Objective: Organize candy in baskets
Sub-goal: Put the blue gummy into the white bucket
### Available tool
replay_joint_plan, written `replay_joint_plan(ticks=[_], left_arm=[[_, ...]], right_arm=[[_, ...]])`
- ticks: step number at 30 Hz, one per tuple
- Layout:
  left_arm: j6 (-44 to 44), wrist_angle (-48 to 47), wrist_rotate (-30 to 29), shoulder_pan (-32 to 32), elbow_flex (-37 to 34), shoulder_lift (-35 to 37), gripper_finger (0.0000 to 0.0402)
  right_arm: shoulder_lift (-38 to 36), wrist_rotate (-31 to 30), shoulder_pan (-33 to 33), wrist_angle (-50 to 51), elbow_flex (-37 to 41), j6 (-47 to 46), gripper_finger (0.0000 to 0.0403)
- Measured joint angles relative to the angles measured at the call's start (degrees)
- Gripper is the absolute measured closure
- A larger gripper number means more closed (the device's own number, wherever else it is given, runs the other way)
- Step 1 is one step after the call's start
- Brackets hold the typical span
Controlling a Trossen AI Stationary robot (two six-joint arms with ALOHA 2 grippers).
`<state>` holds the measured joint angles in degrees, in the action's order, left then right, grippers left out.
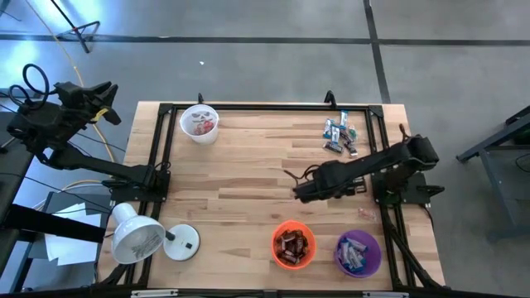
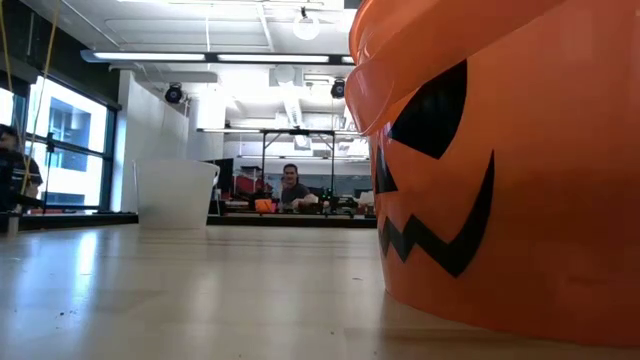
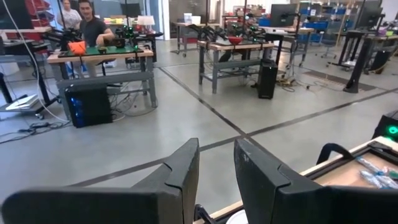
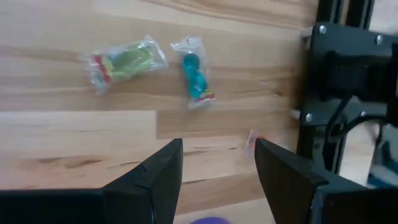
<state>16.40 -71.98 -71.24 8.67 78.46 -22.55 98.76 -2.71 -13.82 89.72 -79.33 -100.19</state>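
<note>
RIGHT CLAW (image 1: 296, 194): fingers apart, empty, low over mid tabletop (image 1: 248, 190) | LEFT CLAW (image 3: 216, 180): parked off tabletop's left edge, fingers slightly apart, empty | CANDY: loose pile (image 1: 340, 135) near far right corner; two wrapped pieces (image 4: 124, 61) ahead of right claw | BASKETS: white (image 1: 199, 123) far left, orange (image 1: 293, 245) and purple (image 1: 358, 253) near edge, all holding candy

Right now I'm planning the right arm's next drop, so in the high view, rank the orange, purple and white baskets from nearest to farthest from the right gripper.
From the right gripper, mid-table with jaws open:
1. Orange basket, at the near edge, just below the gripper.
2. Purple basket, near edge, further to the right.
3. White basket, far-left corner, clearly farthest.
</note>
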Motion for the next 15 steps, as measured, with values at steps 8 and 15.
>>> replay_joint_plan(ticks=[8, 15], left_arm=[[0.01, 2.36, 0.0, 0.0, 0.0, 0.0, 0.0313], [4.49, 2.48, 2.7, 0.02, 0.0, 0.0, 0.0313]], right_arm=[[-12.63, -0.01, 2.41, -10.35, 13.51, -0.34, 0.0208], [-21.41, 0.11, 2.59, -20.58, 23.19, -4.31, 0.0208]])
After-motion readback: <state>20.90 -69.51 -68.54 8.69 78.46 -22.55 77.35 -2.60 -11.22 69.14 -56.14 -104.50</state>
